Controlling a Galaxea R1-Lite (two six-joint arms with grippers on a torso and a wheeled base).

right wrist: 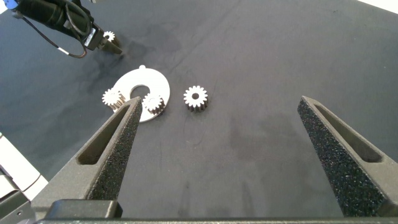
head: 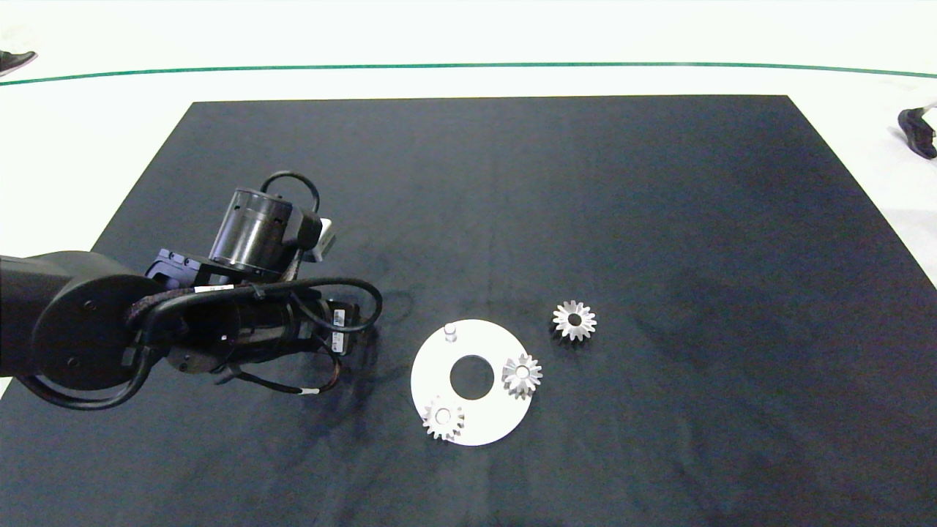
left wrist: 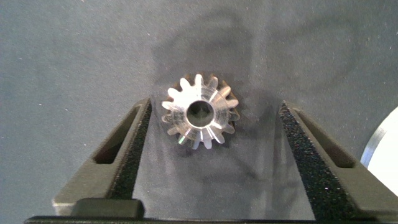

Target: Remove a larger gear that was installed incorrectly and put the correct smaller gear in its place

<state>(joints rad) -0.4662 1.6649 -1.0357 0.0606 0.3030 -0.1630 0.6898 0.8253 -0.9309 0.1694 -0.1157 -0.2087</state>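
The larger gear [left wrist: 199, 113], silver with flared pointed teeth and a wide dark hole, lies flat on the black mat. My left gripper [left wrist: 214, 104] is open around it, a finger on each side, neither touching. In the head view the left arm [head: 241, 315] covers this spot, just left of the white disc [head: 483, 428]. A bare peg [head: 450, 333] stands on the disc's far edge. Two small gears [head: 443, 419] [head: 522, 375] sit on the disc. A loose smaller gear [head: 575, 320] lies on the mat right of the disc. My right gripper [right wrist: 219, 102] hangs open, high above the mat, holding nothing.
The black mat [head: 659, 219] covers most of the table, with a white floor and a green line beyond it. A person's shoes [head: 919, 132] show at the far right and far left. The disc's rim [left wrist: 382, 149] lies close beside my left gripper's right finger.
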